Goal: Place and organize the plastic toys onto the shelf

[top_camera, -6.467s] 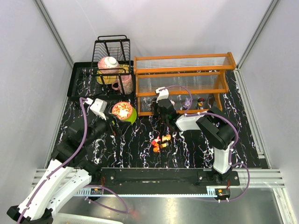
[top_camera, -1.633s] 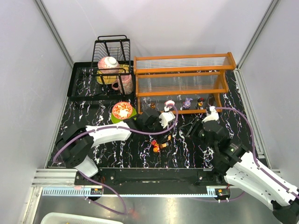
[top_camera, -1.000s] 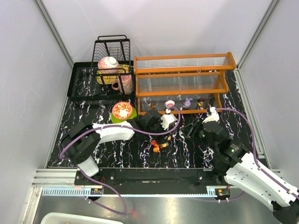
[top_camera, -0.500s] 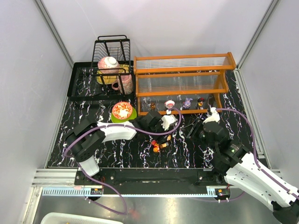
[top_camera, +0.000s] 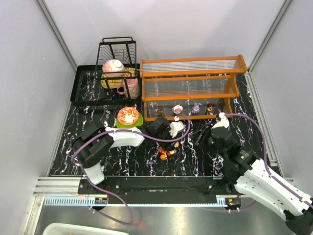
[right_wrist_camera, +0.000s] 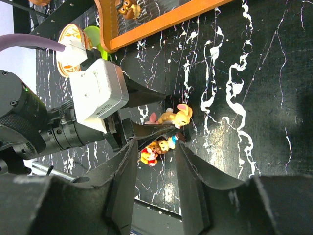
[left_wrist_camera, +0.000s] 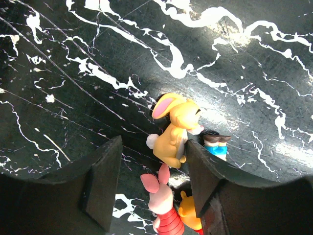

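Observation:
Several small plastic toys (top_camera: 167,151) lie in a cluster on the black marbled table. In the left wrist view they are a yellow rabbit (left_wrist_camera: 173,129), a pink piglet (left_wrist_camera: 164,205), an orange bear (left_wrist_camera: 188,215) and a blue-legged figure (left_wrist_camera: 215,144). My left gripper (top_camera: 167,141) is open just above them, its jaws either side of the rabbit and piglet (left_wrist_camera: 154,152). My right gripper (top_camera: 199,136) is open and empty, to the right of the cluster (right_wrist_camera: 155,144). The orange shelf (top_camera: 190,73) stands behind, with several toys (top_camera: 196,106) on its lowest tier.
A red patterned bowl on a green plate (top_camera: 128,116) sits left of the shelf. A black wire dish rack (top_camera: 117,54) with crockery stands at the back left. The left gripper's white camera block (right_wrist_camera: 98,95) is close in front of the right gripper.
The right arm has drawn back from the shelf and the left arm has reached across to the toy cluster. Over the last second the left gripper has edged down towards the toys; the right gripper is still.

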{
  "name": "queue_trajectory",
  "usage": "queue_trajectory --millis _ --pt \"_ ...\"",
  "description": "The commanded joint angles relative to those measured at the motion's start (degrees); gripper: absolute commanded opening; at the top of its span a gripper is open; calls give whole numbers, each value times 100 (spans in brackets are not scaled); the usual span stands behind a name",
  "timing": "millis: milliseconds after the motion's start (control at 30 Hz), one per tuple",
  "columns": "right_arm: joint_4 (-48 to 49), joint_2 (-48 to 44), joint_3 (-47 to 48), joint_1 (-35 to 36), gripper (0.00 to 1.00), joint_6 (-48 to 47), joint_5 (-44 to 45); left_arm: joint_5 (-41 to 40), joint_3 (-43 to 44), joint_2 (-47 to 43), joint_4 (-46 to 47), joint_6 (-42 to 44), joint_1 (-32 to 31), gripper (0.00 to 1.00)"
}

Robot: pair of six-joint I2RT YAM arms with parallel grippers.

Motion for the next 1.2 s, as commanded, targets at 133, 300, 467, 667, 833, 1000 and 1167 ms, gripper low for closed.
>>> queue_trajectory --millis 133,300,467,667,833,1000,1167 --pt "71 26 45 -16 42 -7 142 187 10 87 233 -10 10 52" --pt "71 26 36 -16 42 46 151 240 81 148 137 -54 10 48" --pt "88 -26 62 -16 42 142 142 293 116 157 92 -124 10 39" --pt "97 -184 -17 -16 41 265 195 468 46 69 189 -247 19 23" --pt "123 -342 -87 -16 41 432 282 583 -59 -202 303 -396 10 16" --pt "211 -641 -237 -7 40 661 405 425 -218 -676 417 -808 10 4" --pt "755 -791 -517 -16 40 915 291 513 -227 -1055 461 -1634 19 0"
